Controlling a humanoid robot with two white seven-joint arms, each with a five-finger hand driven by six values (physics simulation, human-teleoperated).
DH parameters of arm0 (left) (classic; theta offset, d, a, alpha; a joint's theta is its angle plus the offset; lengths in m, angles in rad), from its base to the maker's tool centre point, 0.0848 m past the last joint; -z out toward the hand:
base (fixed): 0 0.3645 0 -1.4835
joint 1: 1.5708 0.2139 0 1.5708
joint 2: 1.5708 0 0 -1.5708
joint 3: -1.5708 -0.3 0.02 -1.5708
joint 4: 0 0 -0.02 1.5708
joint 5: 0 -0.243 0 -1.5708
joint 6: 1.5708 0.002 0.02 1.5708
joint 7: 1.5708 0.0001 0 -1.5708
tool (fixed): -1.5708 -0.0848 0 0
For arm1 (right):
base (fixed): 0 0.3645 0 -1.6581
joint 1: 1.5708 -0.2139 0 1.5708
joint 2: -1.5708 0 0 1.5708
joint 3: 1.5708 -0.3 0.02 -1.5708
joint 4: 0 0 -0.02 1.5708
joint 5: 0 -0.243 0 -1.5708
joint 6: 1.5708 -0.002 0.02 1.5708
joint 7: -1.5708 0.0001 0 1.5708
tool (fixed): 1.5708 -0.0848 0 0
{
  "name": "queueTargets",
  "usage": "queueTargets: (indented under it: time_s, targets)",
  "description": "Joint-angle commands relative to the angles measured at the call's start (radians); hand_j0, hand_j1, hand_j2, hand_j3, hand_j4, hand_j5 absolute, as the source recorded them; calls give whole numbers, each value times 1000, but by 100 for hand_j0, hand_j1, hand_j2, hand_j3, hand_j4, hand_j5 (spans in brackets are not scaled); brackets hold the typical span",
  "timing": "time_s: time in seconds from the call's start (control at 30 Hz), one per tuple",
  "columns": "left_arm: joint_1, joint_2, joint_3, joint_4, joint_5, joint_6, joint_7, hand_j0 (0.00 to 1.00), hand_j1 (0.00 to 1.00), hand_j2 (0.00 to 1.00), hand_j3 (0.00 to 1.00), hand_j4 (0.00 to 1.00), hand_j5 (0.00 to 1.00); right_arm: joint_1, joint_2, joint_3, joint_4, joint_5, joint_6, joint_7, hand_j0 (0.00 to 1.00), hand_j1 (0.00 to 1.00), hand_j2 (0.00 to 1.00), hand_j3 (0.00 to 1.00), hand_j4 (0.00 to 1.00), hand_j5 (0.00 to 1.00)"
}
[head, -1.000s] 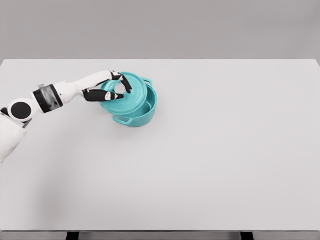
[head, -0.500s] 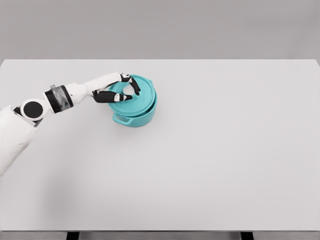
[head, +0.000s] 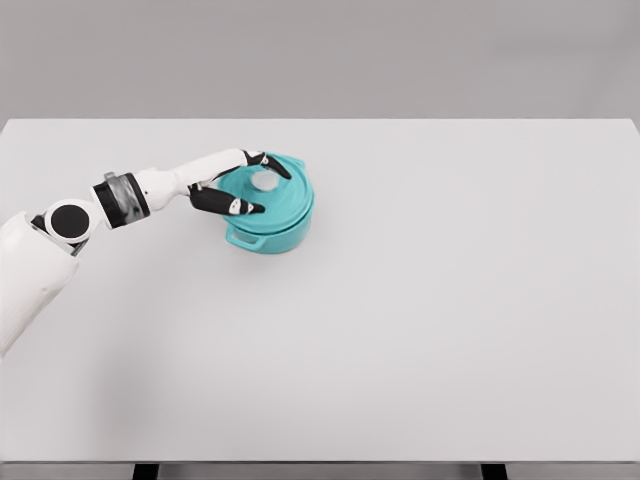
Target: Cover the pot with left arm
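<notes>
A teal pot (head: 275, 236) stands on the white table (head: 420, 300), left of centre and toward the back. Its teal lid (head: 292, 196) lies flat on the rim and covers the opening. The lid's grey knob (head: 264, 181) shows on top. My left hand (head: 274, 192) reaches in from the left over the lid. Its fingers are spread to either side of the knob, not closed on it: one finger lies past the knob at the back, the thumb (head: 245, 207) at the front. The right arm is out of view.
The left forearm (head: 150, 187) stretches low over the table from the left edge to the pot. One pot handle (head: 241, 240) sticks out at the front left. The table's far edge runs just behind the pot.
The lid, tilted and off to the left a second ago, now sits level on the pot. The fingers that were curled on the knob have spread apart.
</notes>
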Motion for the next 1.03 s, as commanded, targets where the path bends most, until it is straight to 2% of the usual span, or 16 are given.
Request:
queueTargets:
  time_s: [0.0,0.33,0.37,0.4,0.43,0.5,0.6,0.67,0.73,0.8,0.83,0.9,0.97,1.0]
  targets:
    - [0,2,1,1,7,1,1,91,91,91,91,91,91,0,0,0,0,1,0,0,100,100,100,100,100,100]
    - [2,2,1,-1,7,-6,-1,90,90,90,90,90,90,0,0,0,0,1,-2,0,100,100,100,100,100,100]
    - [2,5,6,-2,10,-8,-2,91,91,91,91,91,91,0,0,0,0,1,-2,0,100,100,100,100,100,100]
    - [2,9,14,-10,19,-11,-7,96,96,96,96,96,96,0,0,0,0,1,-2,0,100,100,100,100,100,100]
    - [0,12,18,-27,24,-14,-33,100,100,100,100,100,100,0,0,0,0,1,0,0,100,100,100,100,100,100]
    - [5,37,38,-94,59,-28,-71,100,100,100,100,100,100,0,0,0,0,1,-2,0,100,100,100,100,100,100]
    - [14,206,38,-213,191,-29,-76,100,100,100,100,100,100,0,0,0,0,1,0,0,100,100,100,100,100,100]
    - [21,236,38,-268,202,-29,-85,100,100,100,100,100,100,0,0,0,0,1,-2,0,100,100,100,100,100,100]
    - [35,276,38,-295,242,-29,-86,100,100,100,100,100,100,0,0,0,0,1,-2,0,100,100,100,100,100,100]
    - [49,288,38,-312,243,-31,-88,100,100,100,100,100,100,0,0,0,0,1,0,0,100,100,100,100,100,100]
    - [67,311,38,-337,249,-31,-88,100,100,100,100,100,100,0,0,0,0,1,0,0,100,100,100,100,100,100]
    - [149,453,63,-389,320,-58,-88,100,100,100,100,100,100,0,0,0,0,1,0,0,100,100,100,100,100,100]
    - [285,486,199,-381,320,-59,-88,100,100,100,100,100,100,0,0,0,0,1,-2,0,100,100,100,100,100,100]
    - [322,492,239,-381,320,-59,-88,100,100,100,100,100,100,0,0,0,0,1,-2,0,100,100,100,100,100,100]
